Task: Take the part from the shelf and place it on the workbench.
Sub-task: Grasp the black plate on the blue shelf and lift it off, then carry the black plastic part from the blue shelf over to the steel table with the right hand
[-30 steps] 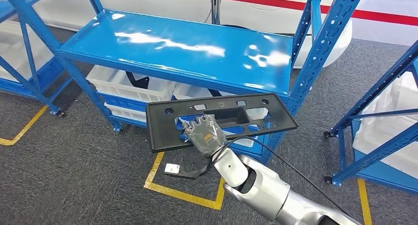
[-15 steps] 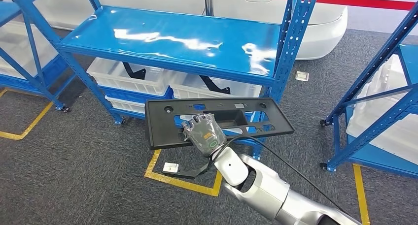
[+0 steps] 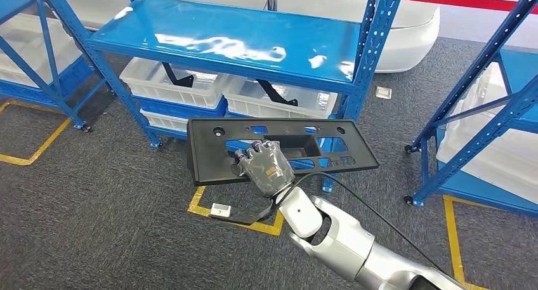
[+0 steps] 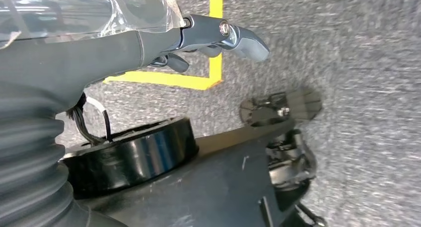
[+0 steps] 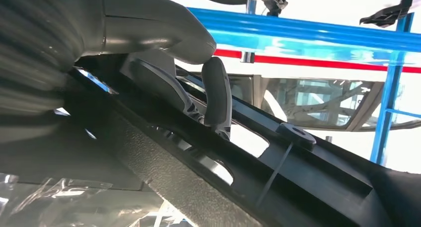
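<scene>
now the part [image 3: 279,150] sits clamped under right-hand fingers [image 3: 254,151] — near edge.

Blk part [image 3: 209,151], blue shelf [image 3: 235,42].

Right arm [image 3: 342,242]: silver rounded segments, white ball wrist, black cable looping along it. Right hand [image 3: 266,168]: grey, dark fingers, orange mark on the back, clear film. Left hand [image 4: 149,43]: grey ribbed cover, clear tape, screw at the metal fingertip.
</scene>
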Available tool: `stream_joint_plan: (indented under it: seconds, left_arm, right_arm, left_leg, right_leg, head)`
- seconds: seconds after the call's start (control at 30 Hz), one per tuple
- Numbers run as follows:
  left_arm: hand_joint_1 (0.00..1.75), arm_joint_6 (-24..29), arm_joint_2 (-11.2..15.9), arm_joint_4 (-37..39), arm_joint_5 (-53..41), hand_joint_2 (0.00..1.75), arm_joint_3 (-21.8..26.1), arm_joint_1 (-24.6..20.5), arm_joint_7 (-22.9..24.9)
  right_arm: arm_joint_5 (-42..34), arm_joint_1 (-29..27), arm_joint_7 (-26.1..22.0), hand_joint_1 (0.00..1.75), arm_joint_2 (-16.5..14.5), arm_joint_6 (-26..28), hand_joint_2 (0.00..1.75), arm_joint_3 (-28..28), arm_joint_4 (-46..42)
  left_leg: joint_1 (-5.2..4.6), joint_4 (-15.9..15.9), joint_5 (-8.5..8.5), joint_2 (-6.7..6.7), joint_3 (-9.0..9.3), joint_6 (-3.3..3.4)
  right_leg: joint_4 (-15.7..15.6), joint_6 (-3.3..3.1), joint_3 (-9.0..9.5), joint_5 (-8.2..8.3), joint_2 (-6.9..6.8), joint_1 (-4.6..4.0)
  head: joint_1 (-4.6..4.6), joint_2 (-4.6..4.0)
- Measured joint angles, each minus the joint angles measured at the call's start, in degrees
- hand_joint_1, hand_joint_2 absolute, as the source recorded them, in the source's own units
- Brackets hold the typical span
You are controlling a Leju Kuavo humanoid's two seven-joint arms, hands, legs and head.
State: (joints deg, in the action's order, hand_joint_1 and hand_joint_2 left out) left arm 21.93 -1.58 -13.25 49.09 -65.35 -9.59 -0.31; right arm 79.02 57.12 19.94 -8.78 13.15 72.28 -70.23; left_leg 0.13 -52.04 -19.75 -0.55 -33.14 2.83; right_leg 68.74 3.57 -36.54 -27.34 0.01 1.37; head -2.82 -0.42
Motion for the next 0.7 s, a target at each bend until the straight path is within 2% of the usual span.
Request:
stream_joint_plan:
  seconds: [0.03,0.07,0.1,0.13,0.2,0.23,0.27,0.3,0.33,0.37,0.4,0.43,0.47,0.5,0.53,0.57,0.6,0.63,0.7]
  left_arm:
    - [0.0,0.0,0.0,0.0,-0.1,1.75,0.0,0.0,0.1]
    - [0.0,0.0,0.0,0.0,-0.3,1.75,0.0,-0.1,0.2]
    - [0.0,0.0,0.0,0.0,-0.4,1.75,0.0,-0.1,0.3]
    - [0.0,0.0,0.0,0.0,-0.6,1.75,0.0,-0.1,0.4]
    - [0.0,0.0,0.0,0.0,-0.8,1.75,-0.2,-0.1,0.6]
    - [0.0,0.0,0.0,0.0,-0.9,1.75,-0.3,-0.1,0.7]
    - [0.0,0.0,0.0,0.0,-1.0,1.75,-0.4,0.0,0.8]
    - [0.0,0.0,0.0,0.0,-1.1,1.75,-0.4,-0.1,0.8]
    - [0.0,-0.1,0.0,0.0,-1.1,1.75,-0.5,-0.1,0.8]
    - [0.0,-0.1,0.0,0.0,-1.2,1.75,-0.5,-0.2,0.8]
    - [0.0,-0.1,0.0,0.0,-1.2,1.75,-0.5,-0.2,0.8]
    - [0.0,-0.1,0.0,0.0,-1.2,1.75,-0.5,-0.2,0.8]
    - [0.0,-0.1,0.0,0.0,-1.2,1.75,-0.6,-0.2,0.8]
    - [0.0,-0.1,0.0,0.0,-1.2,1.75,-0.6,-0.3,0.8]
    - [0.0,-0.1,0.0,0.0,-1.2,1.75,-0.6,-0.4,0.8]
    - [0.0,0.0,0.1,0.0,-1.2,1.75,-0.6,-0.5,0.8]
    - [0.0,0.0,0.1,0.0,-1.2,1.75,-0.6,-0.7,0.8]
    - [0.0,0.0,0.1,0.0,-1.2,1.75,-0.6,-0.8,0.8]
    - [0.0,0.0,0.0,0.0,-1.1,1.75,-0.7,-0.8,0.7]
  right_arm:
    - [0.2,0.0,0.1,1.75,0.0,0.6,1.75,-0.1,0.0]
    - [0.6,-0.1,0.3,1.75,0.0,1.3,1.75,-0.2,-0.1]
    - [1.2,-0.1,0.4,1.75,0.1,2.1,1.75,-0.4,-0.2]
    - [1.9,-0.1,0.5,1.75,0.2,3.0,1.75,-0.5,-0.4]
    - [3.4,-0.2,0.5,1.75,0.4,4.7,1.75,-0.7,-0.6]
    - [3.9,-0.2,0.4,1.75,0.5,5.2,1.75,-0.8,-0.7]
    - [4.4,-0.2,0.3,1.75,0.6,5.6,1.75,-0.8,-0.9]
    - [4.7,-0.2,0.1,1.75,0.6,5.9,1.75,-0.9,-1.1]
    - [4.9,-0.3,0.0,1.75,0.7,6.0,1.75,-0.9,-1.3]
    - [5.1,-0.3,-0.1,1.75,0.7,6.0,1.75,-1.0,-1.4]
    - [5.2,-0.4,-0.2,1.75,0.7,6.1,1.75,-1.0,-1.5]
    - [5.3,-0.5,-0.3,1.75,0.8,6.1,1.75,-1.0,-1.5]
    - [5.3,-0.6,-0.5,1.75,0.8,6.1,1.75,-1.0,-1.6]
    - [5.3,-0.7,-0.6,1.75,0.8,6.1,1.75,-1.0,-1.7]
    - [5.3,-0.7,-0.8,1.75,0.8,6.1,1.75,-1.1,-1.8]
    - [5.2,-0.7,-0.9,1.75,0.8,6.1,1.75,-1.3,-2.0]
    - [5.1,-0.7,-1.0,1.75,0.8,6.1,1.75,-1.4,-2.1]
    - [5.0,-0.7,-1.2,1.75,0.8,6.1,1.75,-1.5,-2.2]
    - [4.8,-0.8,-1.4,1.75,0.8,6.1,1.75,-1.6,-2.2]
  left_leg:
    - [0.05,-0.6,0.3,-0.01,-0.85,-0.31]
    - [0.07,-1.2,0.56,-0.03,-1.61,-0.65]
    - [0.0,-1.8,0.84,-0.03,-2.21,-1.01]
    - [-0.06,-2.1,1.2,-0.04,-2.63,-1.35]
    - [0.1,-2.3,1.78,-0.03,-3.09,-2.04]
    - [0.26,-2.9,0.93,0.0,-3.55,-2.34]
    - [0.38,-4.7,-0.98,0.04,-4.27,-2.66]
    - [0.52,-7.7,-3.83,0.07,-5.29,-2.96]
    - [0.56,-11.7,-6.97,0.1,-6.45,-3.25]
    - [0.6,-15.9,-9.34,0.1,-7.41,-3.45]
    - [0.63,-19.1,-10.44,0.1,-7.85,-3.54]
    - [0.62,-20.6,-10.19,0.11,-7.4,-3.51]
    - [0.61,-19.7,-8.91,0.12,-5.9,-3.36]
    - [0.57,-16.8,-7.29,0.14,-3.38,-3.08]
    - [0.49,-12.3,-6.38,0.23,-0.29,-2.65]
    - [0.3,-7.5,-6.26,0.35,2.75,-2.24]
    - [0.06,-3.9,-6.5,0.49,4.83,-1.89]
    - [-0.23,-1.8,-6.87,0.62,5.91,-1.61]
    - [-0.38,-0.8,-6.06,0.67,5.71,-1.1]
  right_leg:
    - [-4.3,0.21,3.16,0.56,-0.03,0.09]
    - [-8.5,0.1,5.9,0.32,0.02,0.08]
    - [-11.5,-0.1,7.71,-0.34,0.08,0.05]
    - [-13.0,-0.49,8.44,-1.01,0.16,-0.1]
    - [-13.1,-1.57,7.81,-0.6,0.15,-0.21]
    - [-13.1,-2.13,7.3,-0.07,0.1,-0.2]
    - [-13.2,-2.64,6.66,0.56,0.05,-0.13]
    - [-13.2,-3.02,5.93,1.23,0.02,-0.09]
    - [-13.2,-3.23,5.11,1.88,0.03,-0.13]
    - [-13.1,-3.31,4.3,2.5,0.04,-0.19]
    - [-13.1,-3.34,3.5,3.11,0.04,-0.24]
    - [-13.1,-3.3,2.74,3.71,0.04,-0.29]
    - [-13.1,-3.23,1.99,4.31,0.07,-0.34]
    - [-13.1,-3.13,1.33,4.88,0.12,-0.38]
    - [-13.1,-2.99,0.76,5.41,0.16,-0.39]
    - [-13.1,-2.77,0.32,5.92,0.19,-0.42]
    - [-13.2,-2.47,0.05,6.47,0.17,-0.39]
    - [-13.5,-2.12,-0.11,7.04,0.13,-0.29]
    - [-14.1,-1.34,-0.46,8.12,0.12,-0.15]
  head:
    - [0.01,0.0]
    - [0.0,0.0]
    - [-0.01,0.01]
    - [-0.01,0.0]
    - [0.0,0.0]
    - [-0.01,0.0]
    - [-0.02,0.0]
    - [-0.04,0.0]
    - [-0.05,0.0]
    - [-0.05,0.01]
    - [-0.05,0.01]
    - [-0.05,0.01]
    - [-0.04,0.0]
    - [-0.03,0.0]
    - [-0.03,0.0]
    - [-0.01,0.0]
    - [-0.01,0.01]
    - [0.0,0.0]
    - [0.01,0.0]
